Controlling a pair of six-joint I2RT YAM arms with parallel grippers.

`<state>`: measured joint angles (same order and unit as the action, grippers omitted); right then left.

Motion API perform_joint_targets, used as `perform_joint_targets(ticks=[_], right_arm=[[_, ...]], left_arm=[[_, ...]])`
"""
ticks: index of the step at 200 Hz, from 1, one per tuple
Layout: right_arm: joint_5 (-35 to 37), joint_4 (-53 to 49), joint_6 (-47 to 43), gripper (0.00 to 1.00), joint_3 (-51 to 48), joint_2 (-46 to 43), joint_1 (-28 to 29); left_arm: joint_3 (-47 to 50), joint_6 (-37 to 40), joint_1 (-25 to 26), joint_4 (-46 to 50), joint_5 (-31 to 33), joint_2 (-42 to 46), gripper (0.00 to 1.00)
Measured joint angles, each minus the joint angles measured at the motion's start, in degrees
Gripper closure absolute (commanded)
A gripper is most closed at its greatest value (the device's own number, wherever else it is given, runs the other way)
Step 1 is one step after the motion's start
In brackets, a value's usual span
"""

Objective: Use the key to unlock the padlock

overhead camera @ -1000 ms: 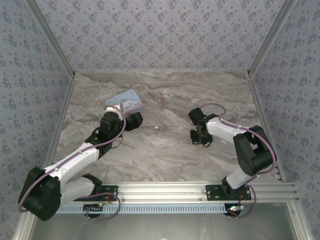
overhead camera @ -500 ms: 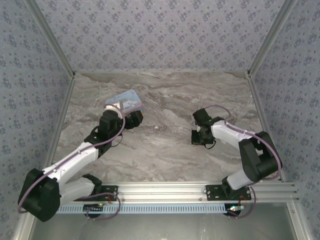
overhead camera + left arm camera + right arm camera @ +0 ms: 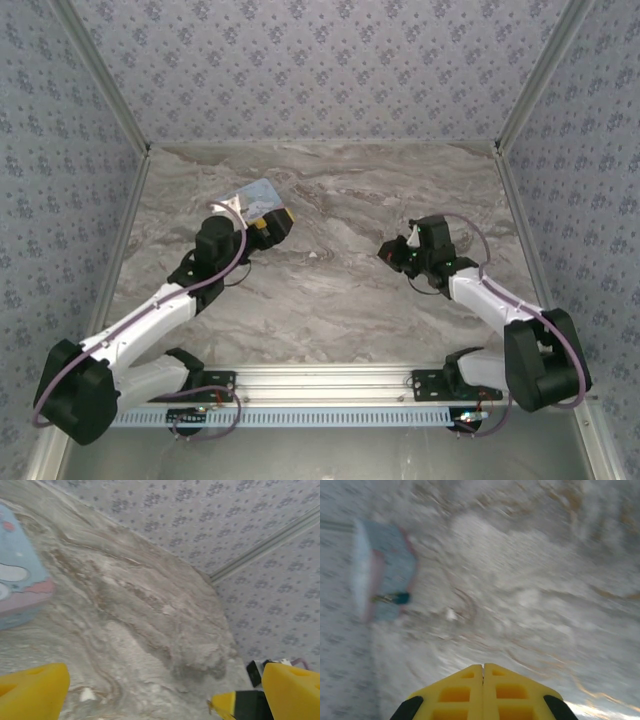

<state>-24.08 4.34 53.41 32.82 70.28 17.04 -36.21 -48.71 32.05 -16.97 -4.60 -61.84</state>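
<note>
The padlock [image 3: 400, 598] is a small teal blur hanging on the front of the pale blue tin [image 3: 385, 575], far ahead in the right wrist view. My right gripper [image 3: 483, 667] is shut, its yellow fingers pressed flat together, and it hovers above the marble right of centre [image 3: 388, 253], pointing left. From the left wrist, a thin metallic sliver that looks like the key [image 3: 212, 708] sticks out of that gripper's tip [image 3: 220, 705]. My left gripper [image 3: 160, 700] stands wide open beside the tin [image 3: 250, 198], with nothing between its fingers [image 3: 35, 690].
The marble table [image 3: 330, 300] is boxed in by patterned walls at the back and both sides, with an aluminium rail [image 3: 330, 380] along the near edge. A small white fleck [image 3: 318, 255] lies on the marble between the two grippers.
My right gripper closed fully, rose off the table and swung to point left toward the tin. The left gripper shifted slightly up and right beside the tin, still open.
</note>
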Motion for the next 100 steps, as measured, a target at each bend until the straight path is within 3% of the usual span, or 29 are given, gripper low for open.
perform_joint_targets(ticks=[41, 100], right_arm=[[5.29, 13.35, 11.74, 1.0, -0.48, -4.5, 3.87], [16.85, 19.02, 17.73, 1.0, -0.44, -7.32, 10.62]], left_arm=[[-4.5, -8.41, 4.0, -4.61, -1.44, -7.45, 0.18], [-10.64, -15.34, 12.0, -9.31, -0.98, -16.02, 0.32]])
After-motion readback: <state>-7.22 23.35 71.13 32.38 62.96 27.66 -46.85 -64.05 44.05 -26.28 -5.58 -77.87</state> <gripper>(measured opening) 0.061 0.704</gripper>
